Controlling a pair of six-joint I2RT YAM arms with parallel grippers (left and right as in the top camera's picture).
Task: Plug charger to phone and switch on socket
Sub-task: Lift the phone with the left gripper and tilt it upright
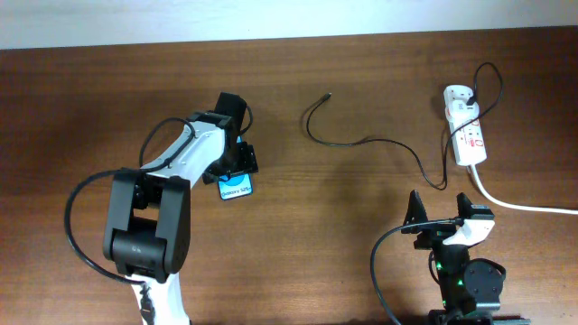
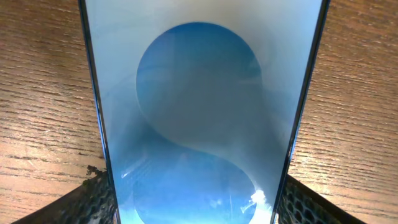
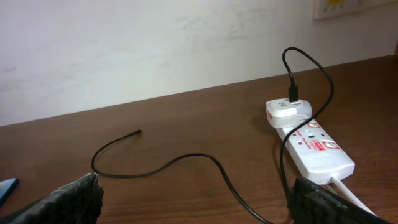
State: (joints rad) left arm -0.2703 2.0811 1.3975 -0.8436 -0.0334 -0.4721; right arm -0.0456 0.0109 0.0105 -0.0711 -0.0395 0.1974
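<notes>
The phone (image 1: 236, 188) is gripped at its edges by the left jaws; the right jaws are held wide apart, empty, near the socket (image 1: 467, 135) and charger (image 1: 361, 141).

The blue-screened phone (image 1: 236, 188) is seen well apart from the black charger (image 1: 379, 141), which is plugged into the white socket (image 1: 467, 131).

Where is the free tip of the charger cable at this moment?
Overhead, the charger tip lies on the table near its middle, between the phone in the left pincer and the socket on the right.
</notes>
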